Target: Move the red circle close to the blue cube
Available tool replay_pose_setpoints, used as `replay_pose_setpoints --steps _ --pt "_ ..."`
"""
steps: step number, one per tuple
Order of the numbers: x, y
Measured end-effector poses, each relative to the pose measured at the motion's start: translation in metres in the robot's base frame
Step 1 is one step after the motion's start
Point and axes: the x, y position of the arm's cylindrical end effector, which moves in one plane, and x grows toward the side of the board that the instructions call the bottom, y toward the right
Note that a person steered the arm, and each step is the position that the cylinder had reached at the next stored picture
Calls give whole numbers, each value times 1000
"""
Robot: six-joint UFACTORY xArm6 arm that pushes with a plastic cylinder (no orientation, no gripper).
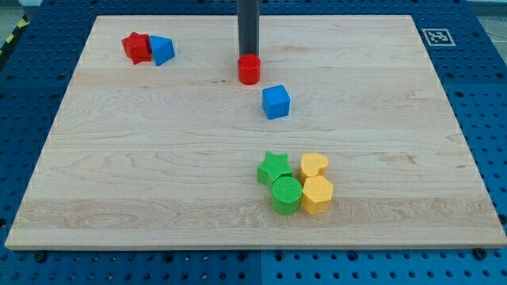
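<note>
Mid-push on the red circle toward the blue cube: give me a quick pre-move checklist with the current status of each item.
1. My tip sits behind the red circle, on the side toward the view's top: ok.
2. Tip touching the circle: cannot tell; the rod's end meets the circle's top edge in this view.
3. Red circle close to the blue cube: not ok; a gap of bare board remains.
4. Path between circle and cube free of other blocks: ok.
5. Push line aimed at the cube: not ok; the cube lies toward the view's bottom-right, so a straight downward push would pass on its left.
6. Red star and neighbouring blue block far from the path: ok.
</note>
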Motion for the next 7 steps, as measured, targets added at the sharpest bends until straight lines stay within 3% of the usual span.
replay_pose_setpoints --steps 2,3,4,5,7 --pt "5 10" --pt "-25 -9" --pt "-27 -33" --pt "0 -31" --pt "8 -23"
